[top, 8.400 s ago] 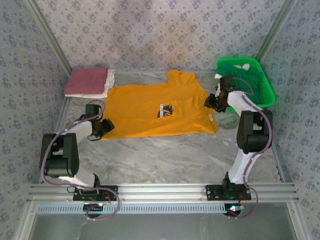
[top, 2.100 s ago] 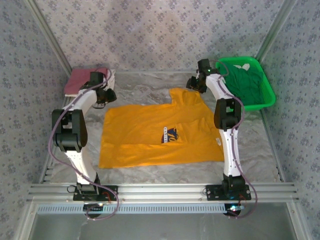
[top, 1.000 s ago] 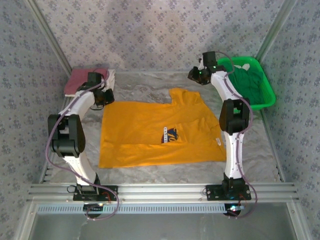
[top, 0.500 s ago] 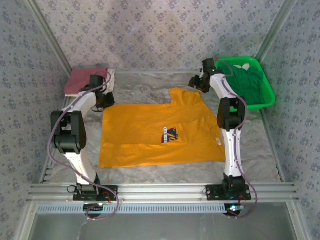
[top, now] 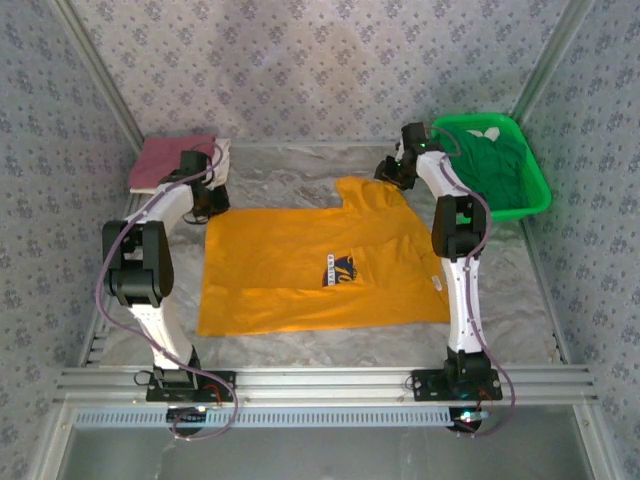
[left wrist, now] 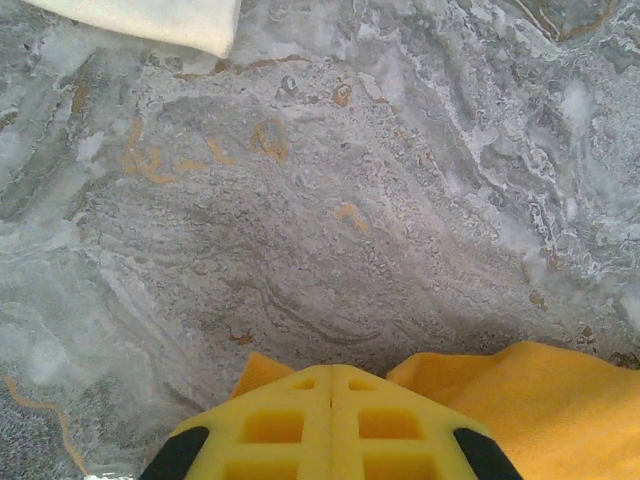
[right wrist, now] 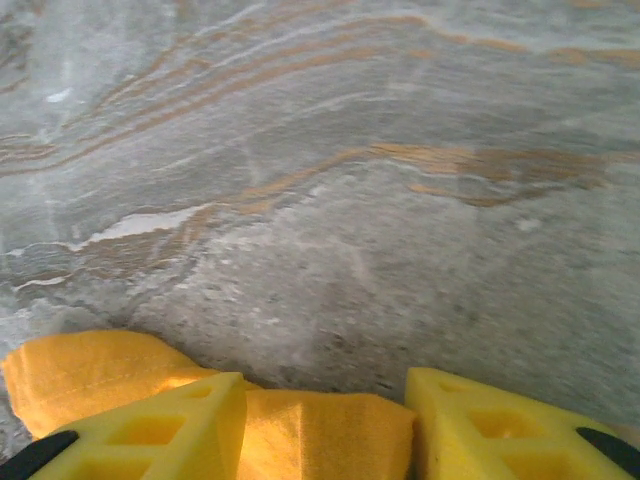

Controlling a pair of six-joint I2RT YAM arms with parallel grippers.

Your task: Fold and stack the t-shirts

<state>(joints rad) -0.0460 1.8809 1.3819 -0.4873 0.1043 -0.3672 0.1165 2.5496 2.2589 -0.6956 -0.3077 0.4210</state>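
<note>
The orange-yellow t-shirt (top: 300,262), with a dark navy print, lies spread flat mid-table. My left gripper (top: 206,200) sits at its far left corner. In the left wrist view that gripper (left wrist: 332,372) is shut, and orange cloth (left wrist: 530,385) comes out from under the tips on both sides. My right gripper (top: 391,172) is at the far right sleeve. Its fingers (right wrist: 325,388) stand apart with a fold of orange cloth (right wrist: 320,430) lying between them. A folded dusty red t-shirt (top: 168,160) rests on a white one (top: 223,152) at the far left. A green t-shirt (top: 492,165) lies in the basket.
The bright green plastic basket (top: 530,205) stands at the far right corner. Patterned walls with metal rails enclose the table on three sides. Bare marble (top: 300,170) lies beyond the shirt, and a strip (top: 330,345) runs between it and the arm bases.
The right gripper has come down and nearer, onto the sleeve's far edge. The left gripper has shifted slightly nearer. The orange-yellow t-shirt lies as before.
</note>
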